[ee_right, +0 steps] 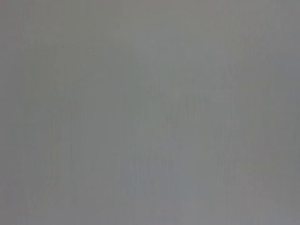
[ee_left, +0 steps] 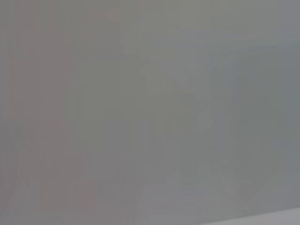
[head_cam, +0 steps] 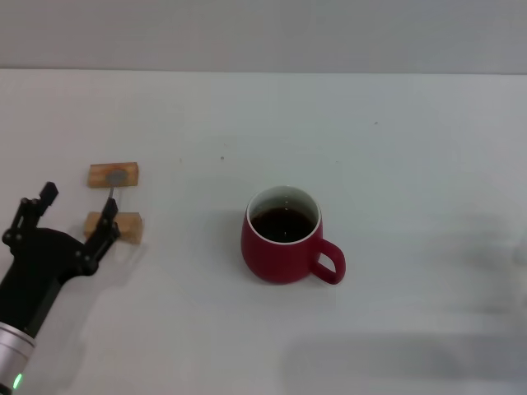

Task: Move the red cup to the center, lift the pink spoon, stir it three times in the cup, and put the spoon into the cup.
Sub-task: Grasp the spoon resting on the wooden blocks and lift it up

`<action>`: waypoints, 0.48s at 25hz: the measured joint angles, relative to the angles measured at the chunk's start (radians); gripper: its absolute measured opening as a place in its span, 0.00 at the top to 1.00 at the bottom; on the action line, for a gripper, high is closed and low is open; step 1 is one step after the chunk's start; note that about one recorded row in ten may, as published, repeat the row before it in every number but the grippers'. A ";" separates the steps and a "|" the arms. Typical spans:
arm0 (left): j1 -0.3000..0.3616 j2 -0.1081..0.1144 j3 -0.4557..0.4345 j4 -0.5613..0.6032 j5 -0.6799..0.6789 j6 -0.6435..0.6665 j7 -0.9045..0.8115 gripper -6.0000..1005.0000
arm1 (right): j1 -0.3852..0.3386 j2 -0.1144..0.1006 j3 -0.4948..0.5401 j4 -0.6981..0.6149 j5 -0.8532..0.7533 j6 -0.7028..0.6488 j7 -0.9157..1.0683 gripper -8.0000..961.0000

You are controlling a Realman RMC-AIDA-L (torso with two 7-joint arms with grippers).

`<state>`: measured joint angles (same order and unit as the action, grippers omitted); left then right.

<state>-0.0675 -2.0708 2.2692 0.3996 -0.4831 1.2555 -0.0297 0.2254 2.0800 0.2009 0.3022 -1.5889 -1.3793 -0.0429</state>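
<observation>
The red cup [head_cam: 282, 236] stands upright near the middle of the white worktop [head_cam: 395, 148], its loop handle turned toward the robot's right and dark liquid showing against its white inside. You may judge the first step, bringing the cup to the center, as done or nearly so.

Well to the robot's left of the cup lie two tan wooden blocks: the far block [head_cam: 114, 174] and the near block [head_cam: 114, 225]. The pink spoon [head_cam: 110, 197] bridges them, its grey bowl resting on the far block and its handle running back over the near one. This rest probably keeps the spoon's neck clear of the worktop, so that a finger can pass on each side of it.

The left tool [head_cam: 78, 218], black, sits just beside the near block on the side away from the cup. Its fingers are spread apart and grip nothing; one fingertip reaches the near block by the spoon's handle. You are likely at the approach to lifting the spoon. The tool appears to need shifting toward the cup before closing.

The right tool is not visible in any view, and both wrist views show only a blank grey field.
</observation>
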 joint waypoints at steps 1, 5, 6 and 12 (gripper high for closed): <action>0.001 0.000 0.007 0.000 0.000 0.000 -0.001 0.17 | 0.000 0.000 0.000 0.000 0.000 0.000 0.000 0.99; 0.006 0.000 0.045 -0.002 0.001 -0.002 -0.003 0.17 | -0.001 0.000 -0.001 0.000 0.000 0.000 0.000 0.99; 0.008 0.000 0.055 -0.003 0.001 -0.003 -0.002 0.17 | -0.002 0.000 -0.002 0.000 0.000 0.000 0.000 0.99; 0.022 -0.001 0.078 -0.010 -0.001 -0.003 0.004 0.17 | -0.002 0.000 -0.008 0.000 -0.002 0.000 0.000 0.99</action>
<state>-0.0458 -2.0719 2.3475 0.3898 -0.4836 1.2525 -0.0258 0.2231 2.0800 0.1929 0.3021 -1.5907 -1.3789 -0.0429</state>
